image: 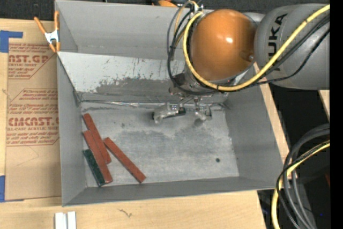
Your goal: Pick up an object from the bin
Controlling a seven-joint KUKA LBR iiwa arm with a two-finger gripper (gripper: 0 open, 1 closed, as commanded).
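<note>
Approach phase, by the look of it: nothing is gripped yet. The jaws hang low over bare bin (177, 155) floor, under the orange cover (222, 45) of the arm (292, 40). They appear spread, with nothing between them and nothing directly below.

The only things to pick are well apart from the jaws, toward the view's left and nearer the front wall. They are three red sticks (124, 167) and one green stick (93, 167). All lie flat. The green stick lies against one red stick, close to the left wall. The red stick closest to the jaws lies by itself at a slant.

Next move, as judged: carry the jaws across the floor to that lone red stick, turn them to close across its narrow width, then lower and close.

Clearances:
- Back wall: just behind the jaws; little room for the wrist there.
- Floor between jaws and sticks: bare, free for travel.
- Left wall: close to the green stick; a grip there risks wall contact.
- Lone red stick: open floor on both long sides.
</note>
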